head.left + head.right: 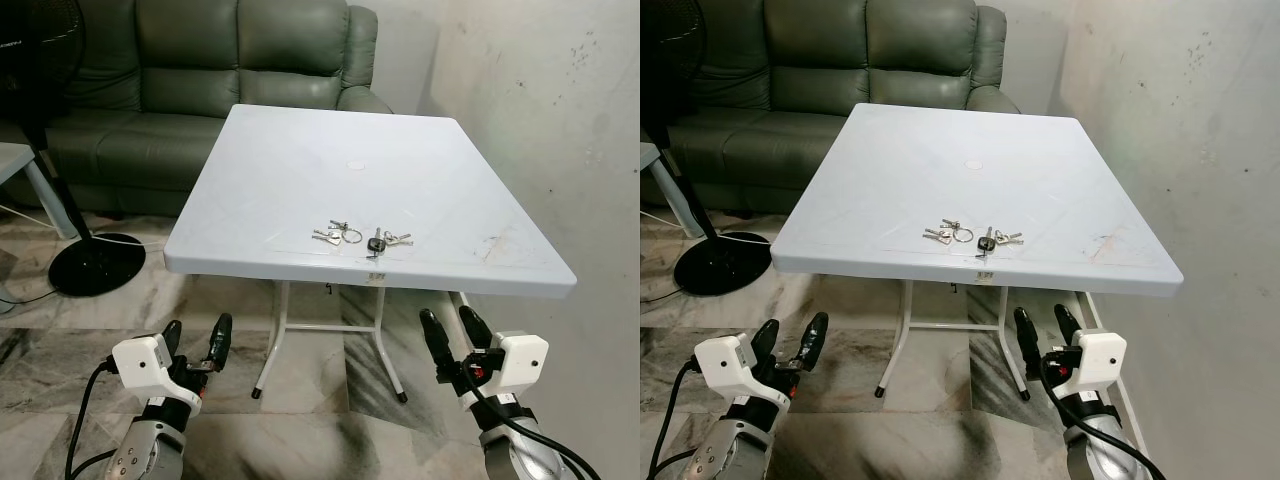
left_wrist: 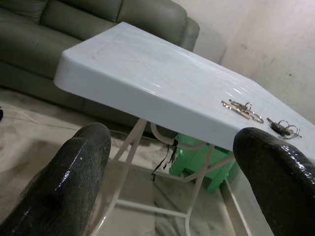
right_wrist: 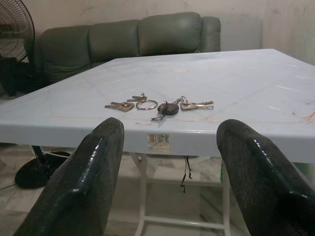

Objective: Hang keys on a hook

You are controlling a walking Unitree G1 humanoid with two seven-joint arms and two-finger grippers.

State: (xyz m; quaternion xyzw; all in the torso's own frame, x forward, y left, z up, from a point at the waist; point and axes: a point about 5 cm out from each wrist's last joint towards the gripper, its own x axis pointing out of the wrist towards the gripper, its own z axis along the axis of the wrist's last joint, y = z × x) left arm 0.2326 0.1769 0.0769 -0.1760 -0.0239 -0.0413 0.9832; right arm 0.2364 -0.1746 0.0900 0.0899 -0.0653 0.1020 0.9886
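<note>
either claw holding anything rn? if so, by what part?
Nothing held. Left claw and right claw are both open, in front of the table edge. Both key bunches, the silver one and the black-fob one, lie untouched on the tabletop.

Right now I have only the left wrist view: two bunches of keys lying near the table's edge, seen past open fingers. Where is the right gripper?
Observer: The right gripper is in front of the table, higher than its near edge, with its fingers open and nothing held.
Operator: Is anything standing off to the robot's left?
Observer: A fan's black round base sits on the tiles left of the table, in front of the sofa.
Operator: Any marking on the table's near edge?
Observer: Yes, a barcode sticker is on the edge, just below the bunch with the black fob.
</note>
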